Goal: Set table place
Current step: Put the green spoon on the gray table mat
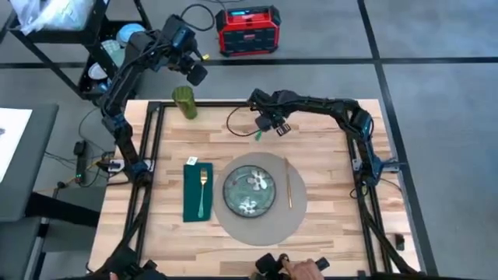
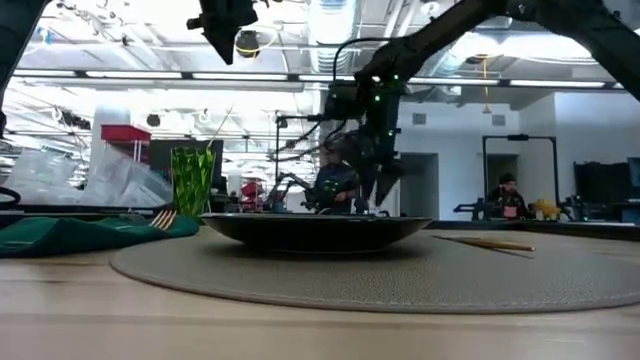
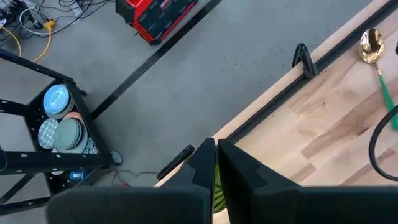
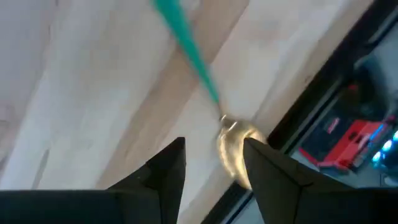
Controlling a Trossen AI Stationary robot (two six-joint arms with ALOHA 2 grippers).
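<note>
High view shows the placemat (image 1: 261, 227) near the counter's (image 1: 327, 241) front edge with plate (image 1: 250, 190), fork (image 1: 203, 191) and chopsticks (image 1: 289, 183) set, while the right pincer (image 1: 269, 127), fingers apart, hovers over a green-handled spoon (image 1: 259, 134) not yet placed.

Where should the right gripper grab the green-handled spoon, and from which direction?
Grip the spoon on its slim green handle, near the gold bowl, coming straight down. It lies flat on the table near the far rail, so only a top-down pinch across the narrow handle fits. The right gripper hangs above it with fingers open around the bowl end; the bowl looks too wide and rounded.
</note>
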